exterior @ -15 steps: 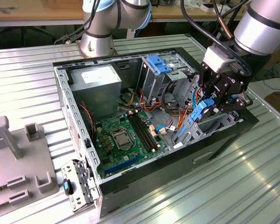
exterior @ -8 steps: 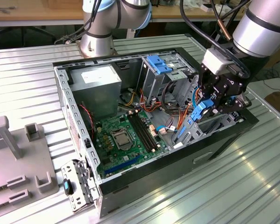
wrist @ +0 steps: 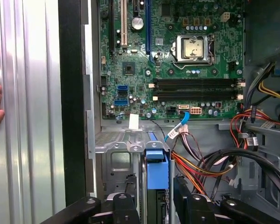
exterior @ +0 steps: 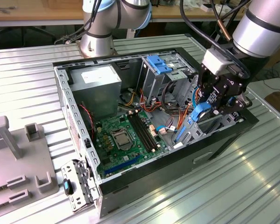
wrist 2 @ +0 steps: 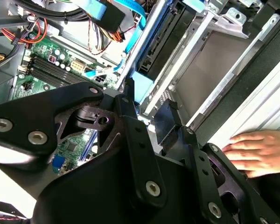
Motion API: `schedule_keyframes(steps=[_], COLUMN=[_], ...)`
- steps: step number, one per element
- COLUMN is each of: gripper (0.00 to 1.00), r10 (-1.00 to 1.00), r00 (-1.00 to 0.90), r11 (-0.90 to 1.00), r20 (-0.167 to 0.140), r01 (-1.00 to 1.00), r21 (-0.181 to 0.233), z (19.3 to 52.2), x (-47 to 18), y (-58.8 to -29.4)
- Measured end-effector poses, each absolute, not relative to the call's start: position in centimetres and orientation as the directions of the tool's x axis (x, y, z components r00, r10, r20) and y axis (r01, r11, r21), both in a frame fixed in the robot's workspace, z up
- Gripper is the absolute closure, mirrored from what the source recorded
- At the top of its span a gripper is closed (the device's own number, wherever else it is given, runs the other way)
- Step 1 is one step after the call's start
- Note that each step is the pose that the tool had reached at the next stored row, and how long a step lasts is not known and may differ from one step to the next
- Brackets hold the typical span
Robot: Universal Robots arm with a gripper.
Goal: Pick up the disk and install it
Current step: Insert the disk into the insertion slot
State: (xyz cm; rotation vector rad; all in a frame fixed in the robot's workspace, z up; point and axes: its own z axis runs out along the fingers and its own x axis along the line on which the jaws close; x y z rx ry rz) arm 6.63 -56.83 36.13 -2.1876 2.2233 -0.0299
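my arm (exterior: 261,23) is a smooth silver tube with a black band, and its base joint (exterior: 100,32) wears a pale blue cap. black cables (exterior: 196,21) run to a white block (exterior: 217,60) at my wrist. my gripper (exterior: 210,105) is matte black linkage plates, studded with round silver screw heads (wrist 2: 37,137).

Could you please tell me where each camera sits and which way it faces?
Exterior view: off the arm, raised, looking down into the open case; shows the arm and its hand part open at the drive bay.
First wrist view: on the wrist, looking past the hand and disk onto the motherboard.
Second wrist view: on the wrist, looking along the hand at the disk and bay.
Shared: both wrist views catch the motherboard and a person's fingers outside the case.
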Motion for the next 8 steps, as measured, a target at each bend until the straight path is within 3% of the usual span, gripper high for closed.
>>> schedule_keyframes(steps=[4,5,8], gripper=[0.57,0.64,0.7], r10=[-1.0,-1.0,-1.0], r00=[-0.016,-0.016,-0.016], r11=[0.016,0.016,0.016], r20=[-0.002,-0.002,-0.002], r01=[-0.999,-0.999,-0.999], r21=[-0.029,-0.029,-0.029], z=[36.13,36.13,36.11], x=[6.63,6.7,7.34], y=[-56.83,-56.83,-56.83])
